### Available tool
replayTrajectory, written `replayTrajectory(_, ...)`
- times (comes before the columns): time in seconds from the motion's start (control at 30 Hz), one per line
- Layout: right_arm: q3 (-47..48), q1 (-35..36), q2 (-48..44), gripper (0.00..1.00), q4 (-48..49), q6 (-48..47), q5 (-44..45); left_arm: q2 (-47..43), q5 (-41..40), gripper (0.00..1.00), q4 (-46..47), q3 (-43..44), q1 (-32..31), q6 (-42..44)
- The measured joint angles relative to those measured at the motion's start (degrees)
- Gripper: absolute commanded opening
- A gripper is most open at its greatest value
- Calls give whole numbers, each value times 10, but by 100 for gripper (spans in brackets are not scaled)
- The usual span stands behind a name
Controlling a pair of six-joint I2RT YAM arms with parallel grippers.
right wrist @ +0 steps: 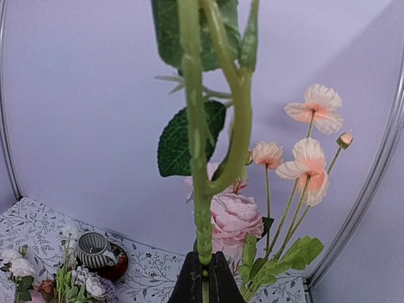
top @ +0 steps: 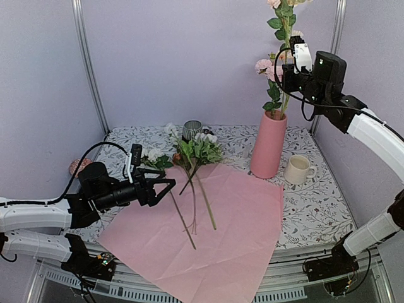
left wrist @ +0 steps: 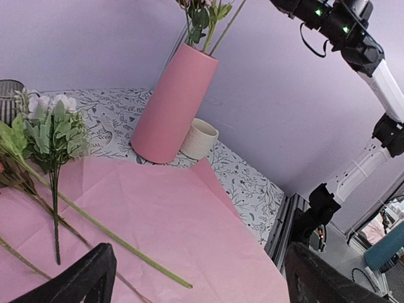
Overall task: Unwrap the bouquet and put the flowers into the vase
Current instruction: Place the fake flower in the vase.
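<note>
— What is the left gripper (top: 168,190) doing?
— Its black jaws stand wide apart with nothing between them, hovering well above the left part of the unfolded pale pink paper sheet (top: 240,227). Just ahead of its fingertips lie loose long-stemmed artificial flowers (top: 192,183). Their white and green heads point away from it and their stems run across the paper.
— And past those?
— A small dark striped cup (top: 191,129) sits behind the flower heads. Well off to that gripper's right, the tall matte pink cylindrical vase (top: 268,145) stands upright on the leaf-patterned tablecloth (top: 315,208). A short cream ceramic mug (top: 298,169) is just beside it.
— The right gripper (right wrist: 203,268)?
— It is high above the vase mouth, its jaws pinched together on a leafy green flower stem (right wrist: 201,189) that runs down into the vase. Pink and peach blooms (right wrist: 235,218) show just beyond its fingertips.
</note>
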Motion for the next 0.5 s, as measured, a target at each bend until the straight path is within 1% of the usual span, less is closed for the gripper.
replayTrajectory(0.33,-156,-56,1,3,41,81,-33,0,2,95,-1,0,1,-5)
replayTrajectory(0.4,-182,-60,2,12,46,101,-37,0,2,95,-2,0,1,-5)
replayTrajectory(0.47,-201,-62,5,33,52,117,-39,0,2,95,-3,0,1,-5)
replayTrajectory(0.5,-209,-62,7,41,53,125,-40,0,2,95,-3,0,1,-5)
